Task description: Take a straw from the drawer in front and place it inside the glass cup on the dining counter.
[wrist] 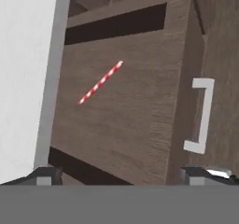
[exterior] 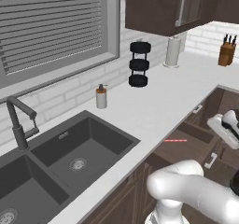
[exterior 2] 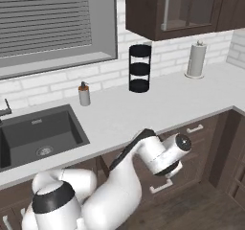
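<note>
We see the thin red-white striped straw (wrist: 100, 82) lying flat on the wood-grain drawer (wrist: 126, 139) floor, at 11 o'clock from centre; gripper (wrist: 125, 175) hovers above, fingers spread, released.

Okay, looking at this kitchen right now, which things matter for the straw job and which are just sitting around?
For the job:
- thin red-and-white striped straw
- open dark brown wooden drawer it lies in
- open two-finger gripper above it

Just lying about:
- dark double sink
- small soap dispenser
- black three-tier rack
- white paper towel roll
- wooden knife block
</note>
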Controlling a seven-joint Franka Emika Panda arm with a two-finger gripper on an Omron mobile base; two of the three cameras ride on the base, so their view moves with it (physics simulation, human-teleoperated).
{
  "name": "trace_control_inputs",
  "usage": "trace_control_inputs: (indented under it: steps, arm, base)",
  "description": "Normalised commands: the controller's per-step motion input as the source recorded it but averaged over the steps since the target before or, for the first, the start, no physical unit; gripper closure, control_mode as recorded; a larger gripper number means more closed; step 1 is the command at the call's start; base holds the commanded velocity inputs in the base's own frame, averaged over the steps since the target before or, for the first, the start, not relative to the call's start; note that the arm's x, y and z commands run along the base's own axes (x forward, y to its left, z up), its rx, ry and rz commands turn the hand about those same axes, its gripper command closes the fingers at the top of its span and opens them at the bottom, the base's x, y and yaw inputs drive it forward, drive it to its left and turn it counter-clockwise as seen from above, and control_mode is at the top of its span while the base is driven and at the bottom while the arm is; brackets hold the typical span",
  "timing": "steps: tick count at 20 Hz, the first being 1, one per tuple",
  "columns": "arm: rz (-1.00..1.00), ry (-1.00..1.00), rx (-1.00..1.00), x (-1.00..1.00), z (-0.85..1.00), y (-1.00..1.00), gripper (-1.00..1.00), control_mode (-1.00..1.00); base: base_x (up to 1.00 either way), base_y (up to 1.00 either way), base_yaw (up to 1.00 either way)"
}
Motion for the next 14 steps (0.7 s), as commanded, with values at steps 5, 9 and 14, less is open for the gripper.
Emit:
trace_control_inputs:
  steps: [5, 9, 14]
  arm:
    - [0.37, 0.10, -0.30, 0.24, -0.03, 0.28, -1.00, -1.00]
    - [0.45, 0.11, -0.22, 0.30, -0.01, 0.14, -1.00, -1.00]
    - [0.47, 0.15, -0.19, 0.24, -0.18, 0.05, -1.00, -1.00]
  base:
    - [0.00, 0.00, 0.00]
    - [0.00, 0.00, 0.00]
    - [0.00, 0.00, 0.00]
